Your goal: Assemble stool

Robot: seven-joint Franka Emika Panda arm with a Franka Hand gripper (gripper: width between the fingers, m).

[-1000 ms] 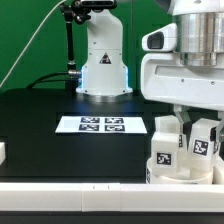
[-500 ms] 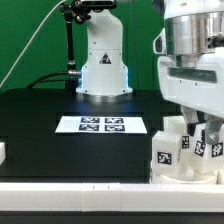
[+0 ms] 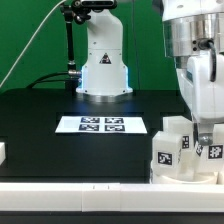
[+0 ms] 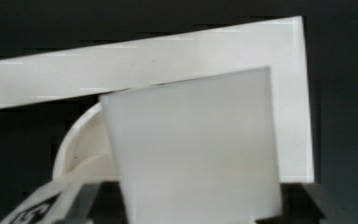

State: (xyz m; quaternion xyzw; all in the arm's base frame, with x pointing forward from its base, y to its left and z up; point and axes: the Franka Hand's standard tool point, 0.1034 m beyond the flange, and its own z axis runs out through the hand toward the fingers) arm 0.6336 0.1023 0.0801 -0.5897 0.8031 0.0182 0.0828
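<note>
Stool parts (image 3: 186,152) bunched at the worktop's (image 3: 40,125) front corner, on the exterior view's right, hard against the white front rail (image 3: 70,185). Tool (image 3: 205,138) down among the upright tagged legs; whether spread or pinching, cannot tell. Marker board (image 3: 101,125) well apart at centre. Wide open room on the dark worktop toward the exterior view's left. Wrist view crowded by a white block (image 4: 194,150).
</note>
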